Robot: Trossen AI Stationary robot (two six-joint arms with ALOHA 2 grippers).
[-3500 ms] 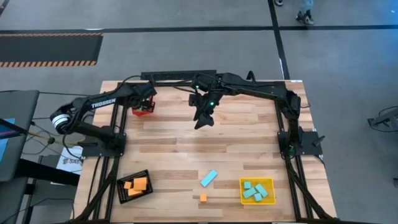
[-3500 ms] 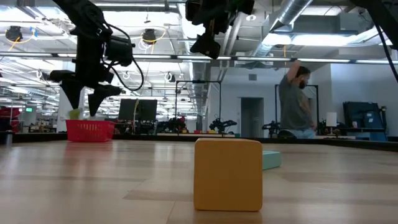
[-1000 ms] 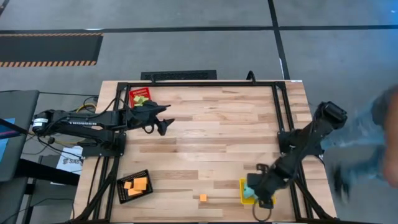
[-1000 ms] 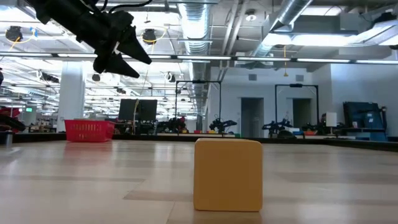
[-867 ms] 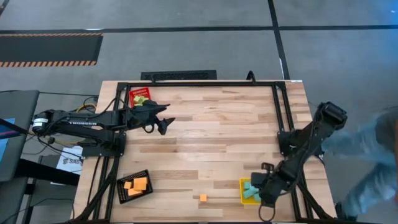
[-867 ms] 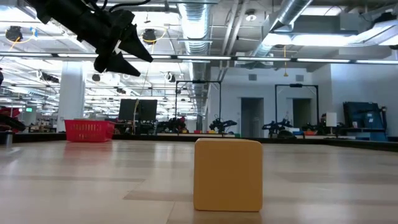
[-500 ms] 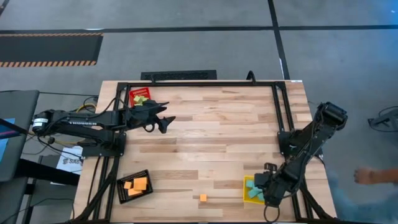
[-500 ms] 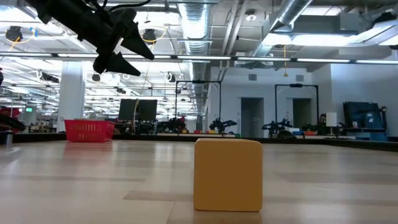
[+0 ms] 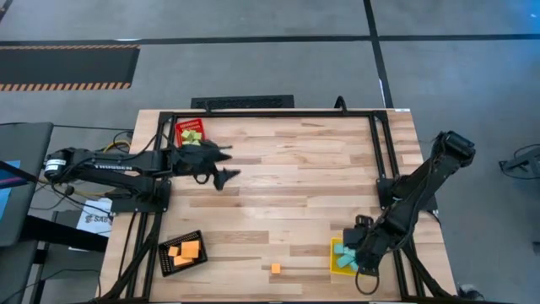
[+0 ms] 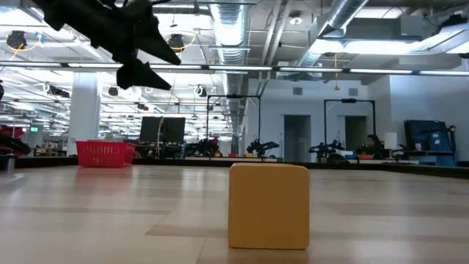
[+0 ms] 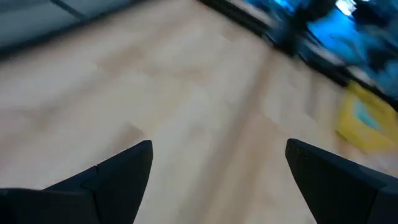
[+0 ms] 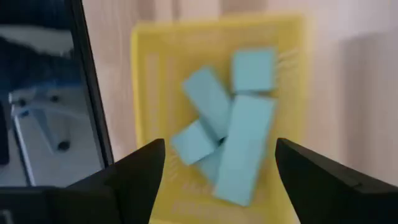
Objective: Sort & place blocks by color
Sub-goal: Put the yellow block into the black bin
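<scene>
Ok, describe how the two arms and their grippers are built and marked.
Both arms are dark, near-black, jointed links. The left arm carries white lettering along its long link, a pale round cap at its outer end, and thin dark cables beside it. The left gripper ends in two dark tapered fingers. The right arm is plain dark with a blocky elbow; the right gripper has similar flat, dark, wedge-shaped fingers.

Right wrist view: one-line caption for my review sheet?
Open right tool above the yellow bin, where cyan blocks lie piled, the long bar on top.
</scene>
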